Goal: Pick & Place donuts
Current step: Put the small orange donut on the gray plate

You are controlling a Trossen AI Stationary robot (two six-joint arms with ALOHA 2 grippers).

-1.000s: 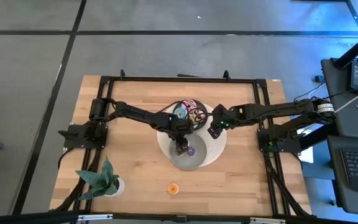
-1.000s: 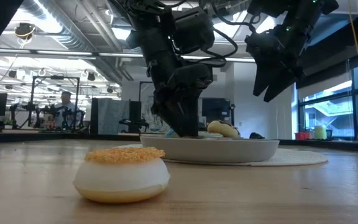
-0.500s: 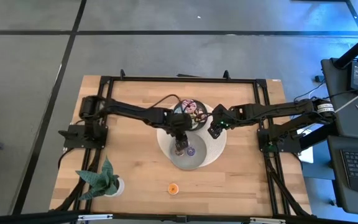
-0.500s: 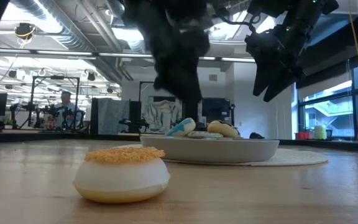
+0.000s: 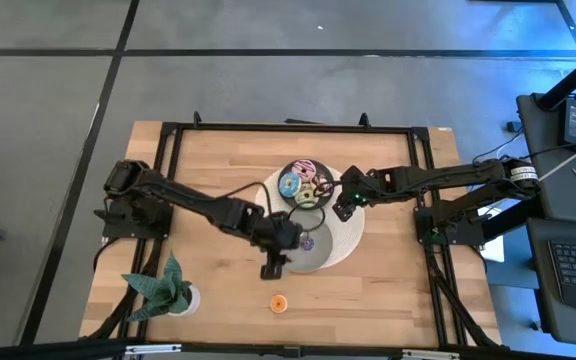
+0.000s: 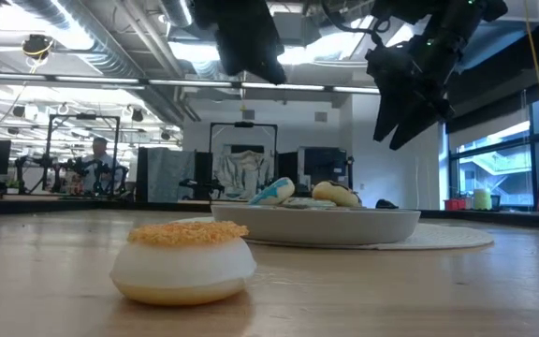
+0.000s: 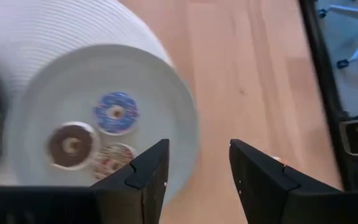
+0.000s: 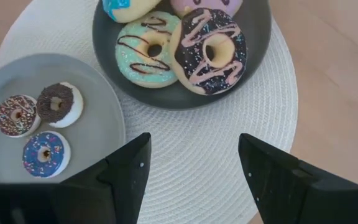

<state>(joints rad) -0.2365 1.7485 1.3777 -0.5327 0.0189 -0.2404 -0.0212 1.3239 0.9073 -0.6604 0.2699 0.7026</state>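
Note:
Three mini donuts lie on the light grey plate [image 7: 166,93]: a blue one [image 7: 115,113], a brown one [image 7: 71,144] and a sprinkled one [image 7: 110,158]. The dark plate [image 8: 260,25] behind it holds larger donuts, among them a green one [image 8: 148,50] and a chocolate one [image 8: 211,50]. An orange mini donut [image 5: 279,302] sits alone on the table near the front edge. My left gripper [image 5: 271,266] hovers open over the light plate's near-left rim, with nothing between its fingers. My right gripper [image 5: 343,207] hangs open above the mat's right side.
Both plates rest on a round white woven mat [image 5: 346,238] at the table's middle. A green potted plant [image 5: 168,288] stands at the near left corner. Bare wood lies to the left and right of the mat. Black frame rails [image 5: 298,127] run round the table.
My left gripper has risen from the light plate and swung toward the table's near-left, rolling somewhat, its fingers staying open. The mini donuts have stayed on the plate. My right gripper has kept still.

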